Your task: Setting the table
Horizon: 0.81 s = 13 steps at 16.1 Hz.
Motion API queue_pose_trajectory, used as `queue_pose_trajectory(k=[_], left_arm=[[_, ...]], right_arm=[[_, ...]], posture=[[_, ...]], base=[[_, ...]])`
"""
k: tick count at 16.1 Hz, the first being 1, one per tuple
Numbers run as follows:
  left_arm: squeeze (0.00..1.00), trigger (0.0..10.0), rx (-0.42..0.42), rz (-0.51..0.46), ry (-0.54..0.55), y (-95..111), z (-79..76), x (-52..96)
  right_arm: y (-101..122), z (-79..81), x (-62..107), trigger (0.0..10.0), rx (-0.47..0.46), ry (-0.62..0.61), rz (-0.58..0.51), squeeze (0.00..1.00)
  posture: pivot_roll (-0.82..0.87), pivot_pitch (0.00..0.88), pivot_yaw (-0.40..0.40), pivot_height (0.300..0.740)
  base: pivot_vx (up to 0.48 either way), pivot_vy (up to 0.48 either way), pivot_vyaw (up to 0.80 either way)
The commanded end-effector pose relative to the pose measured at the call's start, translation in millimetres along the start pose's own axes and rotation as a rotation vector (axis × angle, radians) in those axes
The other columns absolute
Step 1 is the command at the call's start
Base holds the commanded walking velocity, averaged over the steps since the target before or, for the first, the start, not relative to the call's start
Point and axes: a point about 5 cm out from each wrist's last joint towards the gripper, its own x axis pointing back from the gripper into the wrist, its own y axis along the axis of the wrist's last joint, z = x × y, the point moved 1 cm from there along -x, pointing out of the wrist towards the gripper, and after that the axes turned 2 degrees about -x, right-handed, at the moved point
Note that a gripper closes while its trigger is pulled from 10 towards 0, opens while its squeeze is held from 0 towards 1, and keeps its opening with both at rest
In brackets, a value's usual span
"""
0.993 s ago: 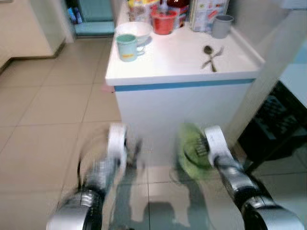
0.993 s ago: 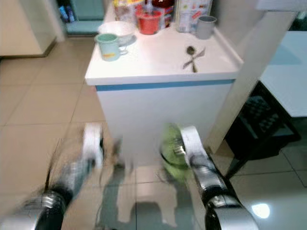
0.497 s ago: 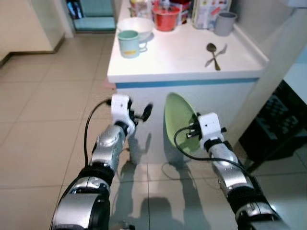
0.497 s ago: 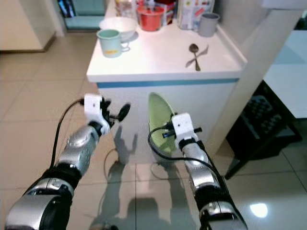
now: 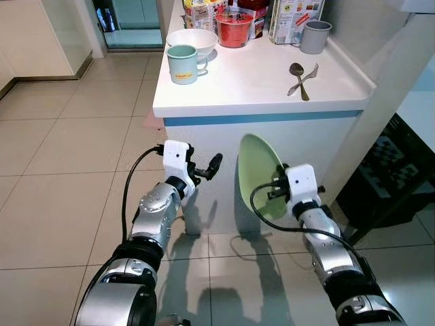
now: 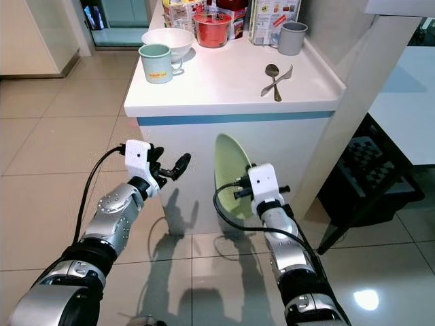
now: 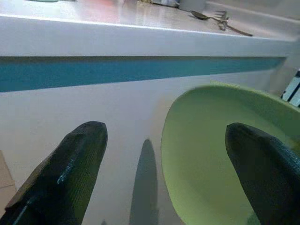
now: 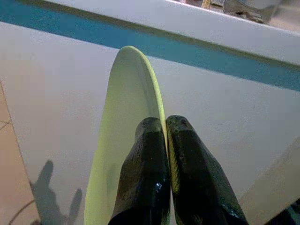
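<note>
A white table point(image 5: 262, 85) with a blue band along its front edge stands ahead, its white front panel running down to the floor point(image 5: 61, 156). The floor is laid with glossy beige tiles that catch shadows and, at near right, a bright spot of reflected light point(image 6: 369, 297). At far left a pale wall with a baseboard point(image 5: 47, 71) meets the floor beside a doorway point(image 5: 129, 24). To the right of the table rises a light pillar point(image 5: 387, 95), with a dark black frame point(image 5: 384, 180) low beside it.
</note>
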Motion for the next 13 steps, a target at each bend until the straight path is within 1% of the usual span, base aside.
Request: queue_pose_trajectory(k=[1,3,5,6,7,9,11,13], left_arm=[[0.0,10.0,0.001,-0.005,-0.014,1.8,-4.2,-1.4],[0.0,10.0,-0.006,-0.001,-0.027,0.9,-8.6,-2.3],[0.0,10.0,-0.01,0.0,-0.03,0.8,-9.0,-1.9],[0.0,10.0,-0.01,-0.029,-0.022,4.4,-7.1,-0.5],[0.0,10.0,-0.014,-0.08,0.0,11.1,-4.1,0.8],[0.0,10.0,0.038,-0.191,0.035,27.3,1.7,2.7],[0.0,10.0,-0.011,-0.222,0.058,35.8,5.8,5.0],[0.0,10.0,-0.026,-0.241,0.061,39.9,11.6,11.5]], right_arm=[[14.3,-2.7,-5.7,10.0,-0.02,-0.018,-0.057,0.0],[14.5,-1.4,-6.7,10.0,-0.023,-0.014,-0.054,0.0],[13.3,-0.2,-6.7,10.0,-0.027,-0.013,-0.049,0.0],[12.7,0.4,-6.7,10.0,-0.028,-0.013,-0.049,0.0],[14.6,0.4,-6.5,10.0,-0.03,-0.015,-0.068,0.0],[18.1,-1.5,-5.6,10.0,-0.051,-0.028,-0.105,0.0],[18.5,-5.5,-5.6,10.0,-0.06,-0.039,-0.111,0.0],[20.6,-13.3,-5.9,10.0,-0.054,-0.061,-0.124,0.0]], posture=[[0.0,0.0,0.007,0.74],[0.0,0.0,0.007,0.74],[0.01,0.0,0.008,0.74],[0.01,0.0,0.008,0.74],[0.01,0.0,0.006,0.74],[0.01,0.0,0.004,0.74],[0.0,0.0,0.001,0.74],[0.0,0.0,-0.001,0.74]], base=[[0.0,0.0,0.0],[0.0,0.0,0.0],[0.0,0.0,0.0],[0.0,0.0,0.0],[0.0,0.0,0.0],[0.0,0.0,0.0],[0.0,0.0,0.0],[0.0,0.0,0.0]])
